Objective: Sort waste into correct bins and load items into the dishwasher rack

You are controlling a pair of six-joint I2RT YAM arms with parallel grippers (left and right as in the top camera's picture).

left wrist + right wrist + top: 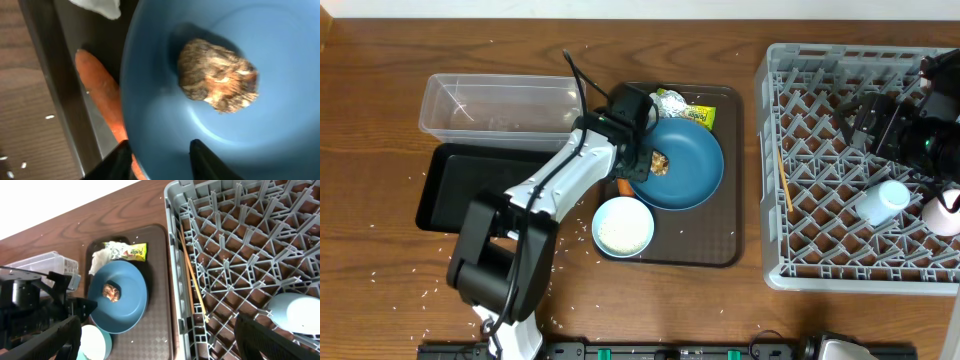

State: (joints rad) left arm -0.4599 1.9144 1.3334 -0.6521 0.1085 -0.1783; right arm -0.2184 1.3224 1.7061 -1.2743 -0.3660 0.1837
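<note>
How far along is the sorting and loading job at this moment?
Done: two cups lie in the rack. In hand: the left fingers, closing, are at the rim of the plate, near the food lump. Left: lump, wrapper, tissue, carrot, plate and bowl sit on the brown tray.

left hand (640,166) over blue plate (696,168), cup (882,200) in grey rack (820,235)

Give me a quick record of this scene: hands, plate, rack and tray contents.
Left hand: closing, fingers straddling rim of dark-blue round plate
Right hand: open, above light-grey plastic lattice rack
On plate: brown food lump
Beside plate: small orange carrot
In rack: two small white cups
On brown serving tray: plate, white bowl, yellow-green snack wrapper
</note>
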